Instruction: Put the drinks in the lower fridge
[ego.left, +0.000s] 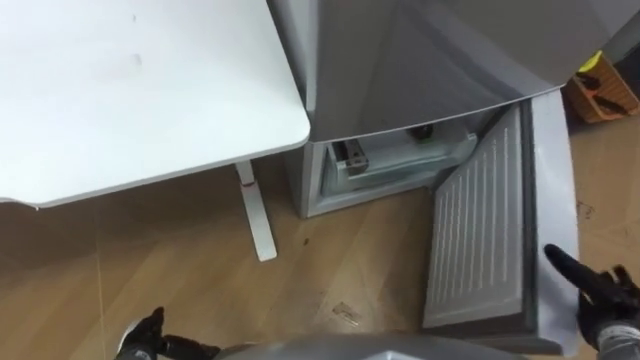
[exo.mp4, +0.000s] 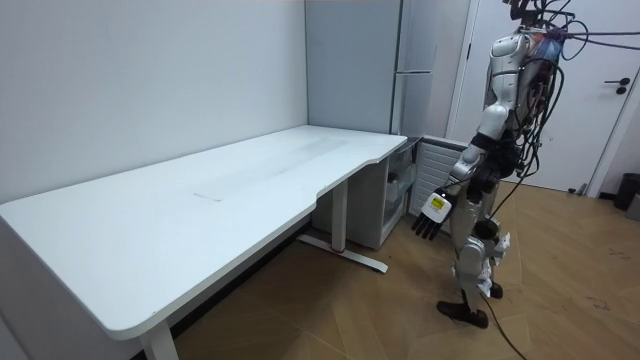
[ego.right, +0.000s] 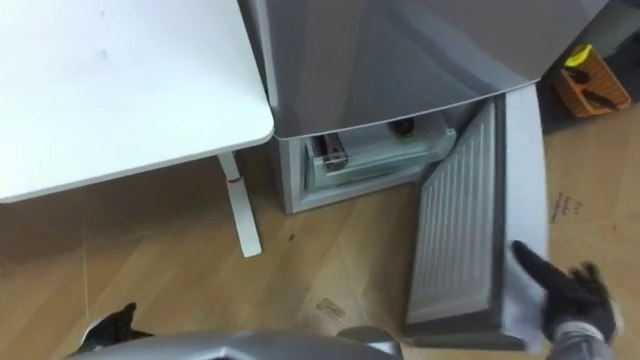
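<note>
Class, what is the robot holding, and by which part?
Nothing: the right hand is open by the fridge door, and the left hand hangs open, empty.

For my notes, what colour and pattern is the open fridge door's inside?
The fridge door is whitish grey inside with fine ribs, best in the left eye view.

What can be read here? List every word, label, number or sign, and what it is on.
No text can be read.
Dark marks on the floor, right of the fridge door: too blurred to read.
Red band on the table leg: a plain mark, no letters.
</note>
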